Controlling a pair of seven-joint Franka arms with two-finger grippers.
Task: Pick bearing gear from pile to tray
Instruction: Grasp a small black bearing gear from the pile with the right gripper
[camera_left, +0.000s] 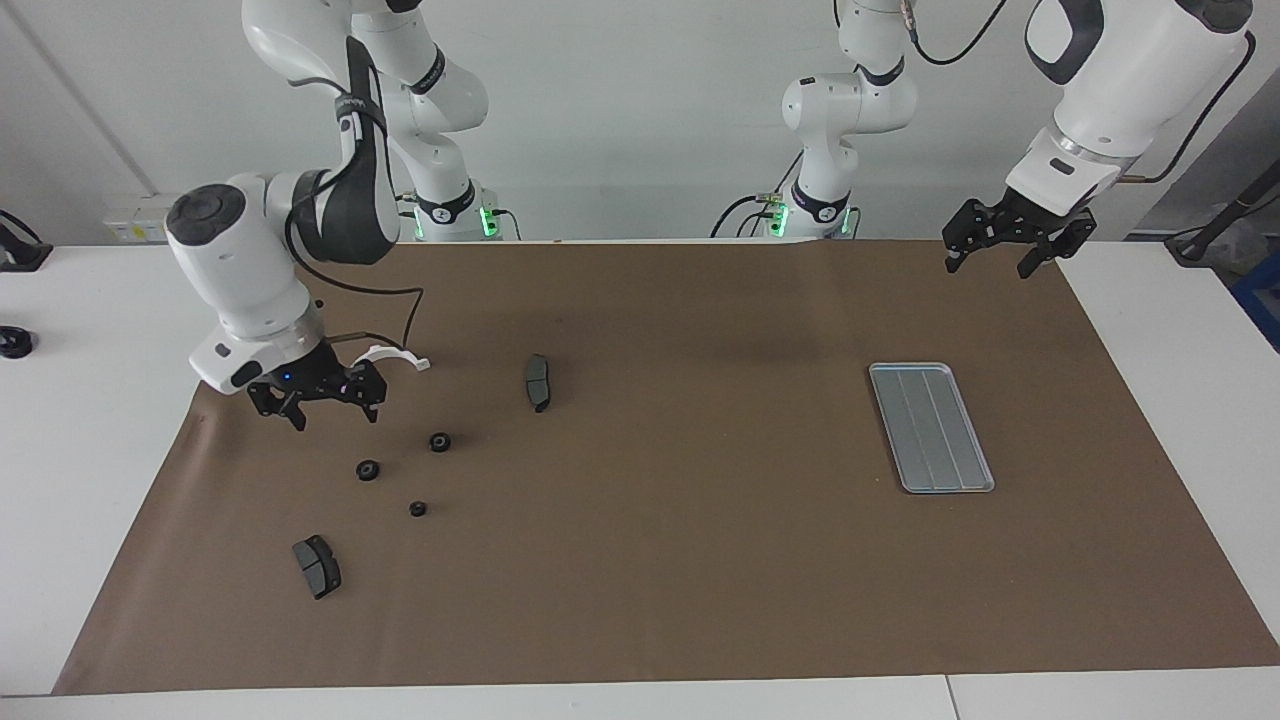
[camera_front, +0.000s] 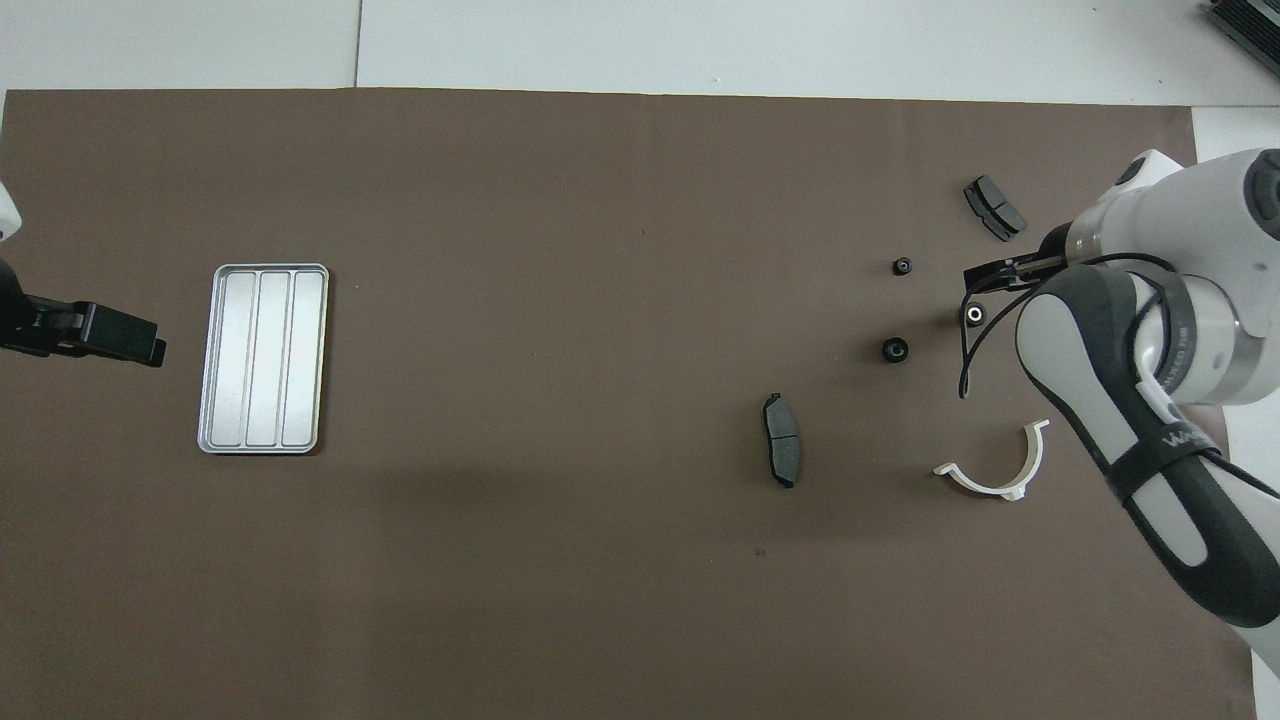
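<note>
White bracket (camera_left: 400, 356) half hidden

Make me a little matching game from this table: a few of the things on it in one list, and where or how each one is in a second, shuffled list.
Things:
1. tray
2. white half-ring bracket
3. right gripper
4. left gripper

Descriptions:
A. open, hanging over the brown mat by the small black rings
B. lies flat toward the left arm's end of the table, nothing in it
C. open, waiting above the tray's end of the mat
D. curved piece, partly hidden by an arm in the facing view

Pairs: 1-B, 2-D, 3-A, 4-C
</note>
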